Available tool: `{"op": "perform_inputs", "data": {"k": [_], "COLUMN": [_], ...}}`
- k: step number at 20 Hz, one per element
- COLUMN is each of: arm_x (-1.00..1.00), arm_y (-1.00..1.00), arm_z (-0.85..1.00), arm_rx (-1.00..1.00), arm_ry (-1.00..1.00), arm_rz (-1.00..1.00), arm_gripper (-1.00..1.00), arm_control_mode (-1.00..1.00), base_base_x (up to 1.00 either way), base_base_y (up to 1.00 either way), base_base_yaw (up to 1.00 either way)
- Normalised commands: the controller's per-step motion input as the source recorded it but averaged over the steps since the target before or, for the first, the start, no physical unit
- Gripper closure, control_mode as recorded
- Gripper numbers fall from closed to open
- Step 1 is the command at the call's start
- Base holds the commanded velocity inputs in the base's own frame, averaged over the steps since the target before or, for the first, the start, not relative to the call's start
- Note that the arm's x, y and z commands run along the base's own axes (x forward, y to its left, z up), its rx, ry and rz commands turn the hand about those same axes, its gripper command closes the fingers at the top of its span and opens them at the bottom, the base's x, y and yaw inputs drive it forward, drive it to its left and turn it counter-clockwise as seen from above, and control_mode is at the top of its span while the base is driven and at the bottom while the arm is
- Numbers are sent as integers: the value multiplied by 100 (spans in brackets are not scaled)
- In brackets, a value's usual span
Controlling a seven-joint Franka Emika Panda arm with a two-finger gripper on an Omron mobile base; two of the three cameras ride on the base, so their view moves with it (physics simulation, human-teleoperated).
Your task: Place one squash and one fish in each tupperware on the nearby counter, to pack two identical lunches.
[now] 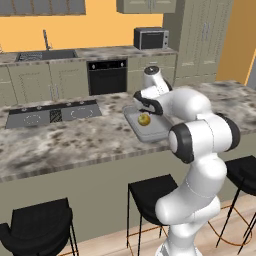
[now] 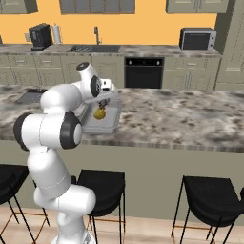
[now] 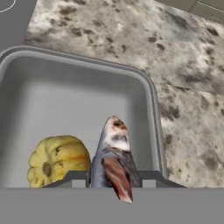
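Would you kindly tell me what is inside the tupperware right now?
The tupperware holds the yellow squash. The grey fish, gripped in the tool, hangs over it. The near end of the floor is hidden.

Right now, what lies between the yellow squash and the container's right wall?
In the hand view, the grey fish, held in the jaws, sits between the yellow squash and the container's wall.

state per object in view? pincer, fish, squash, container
pincer: shut on the grey fish, over the tupperware.
grey fish: held between the fingertips, not yet released.
yellow squash: lying inside the tupperware, beside the fish.
tupperware: on the island counter, lidless, holding the squash.
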Motion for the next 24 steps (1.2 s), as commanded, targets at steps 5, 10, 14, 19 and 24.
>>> {"op": "perform_inputs", "data": {"k": [5, 10, 14, 19, 24], "arm_x": [0, 1, 1, 1, 1], "arm_y": [-12, 39, 8, -4, -17], "arm_z": [38, -35, -62, -34, 0], "arm_rx": [0, -1, 0, 5, 8], "arm_ry": [20, 2, 0, -1, 0], "arm_rz": [0, 0, 0, 0, 0], "arm_gripper": [100, 100, 100, 100, 100], "arm_control_mode": [-100, -100, -100, -100, -100], "base_base_x": [0, 0, 0, 0, 0], "base_base_y": [0, 0, 0, 0, 0], "base_base_yaw": [0, 0, 0, 0, 0]}}
